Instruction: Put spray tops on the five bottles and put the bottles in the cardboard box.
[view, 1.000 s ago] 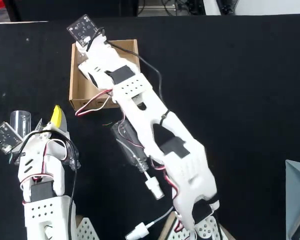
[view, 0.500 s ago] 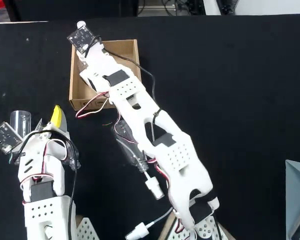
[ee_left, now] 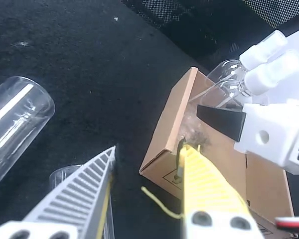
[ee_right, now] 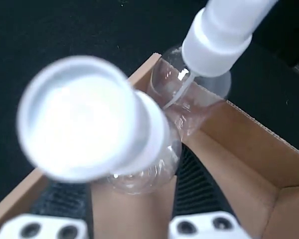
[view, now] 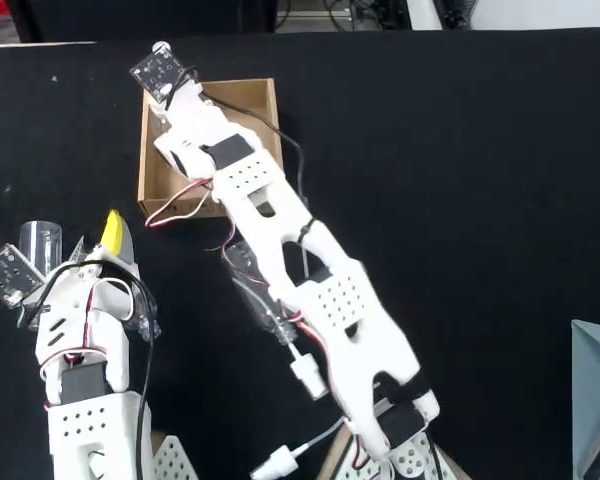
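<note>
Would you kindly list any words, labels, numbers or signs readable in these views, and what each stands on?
No text can be read.
Box: a small dark printed mark low on its outer wall, too blurred to read.
Bottle held over the box: no label to be seen.

The open brown cardboard box [view: 156,188] sits at the surface's far left, with one clear capped bottle [ee_right: 199,99] standing in its corner and a second capped bottle [ee_right: 139,172] upright beside it in the right end effector [ee_right: 134,196]. An uncapped bottle [view: 258,298] lies mid-surface with a loose spray top [view: 308,374] by its mouth. Another open bottle [view: 40,243] lies at the left.
</note>
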Available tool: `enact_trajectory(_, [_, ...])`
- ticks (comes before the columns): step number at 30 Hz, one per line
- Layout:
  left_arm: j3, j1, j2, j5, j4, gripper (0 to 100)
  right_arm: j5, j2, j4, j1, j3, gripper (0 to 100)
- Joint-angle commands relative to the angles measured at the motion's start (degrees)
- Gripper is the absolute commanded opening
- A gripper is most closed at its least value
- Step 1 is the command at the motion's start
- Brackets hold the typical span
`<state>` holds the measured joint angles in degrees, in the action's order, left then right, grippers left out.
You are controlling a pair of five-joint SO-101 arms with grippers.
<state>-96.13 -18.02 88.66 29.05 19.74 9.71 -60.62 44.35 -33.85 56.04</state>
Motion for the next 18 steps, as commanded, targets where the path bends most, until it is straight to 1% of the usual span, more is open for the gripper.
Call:
enact_trajectory(1, [-1.01, 0.66, 0.79, -0.62, -1.41, 19, -0.26, -2.42, 3.43, -1.23, 7.78, 1.2])
enact_trajectory(14, [-1.01, 0.66, 0.79, -0.62, -1.41, 19, -0.35, -14.02, 10.9, -1.14, 26.42, 1.2])
enact_trajectory(18, [-1.01, 0.57, 0.79, -0.62, -1.41, 19, -3.87, -15.34, 11.78, -1.05, 28.26, 1.2])
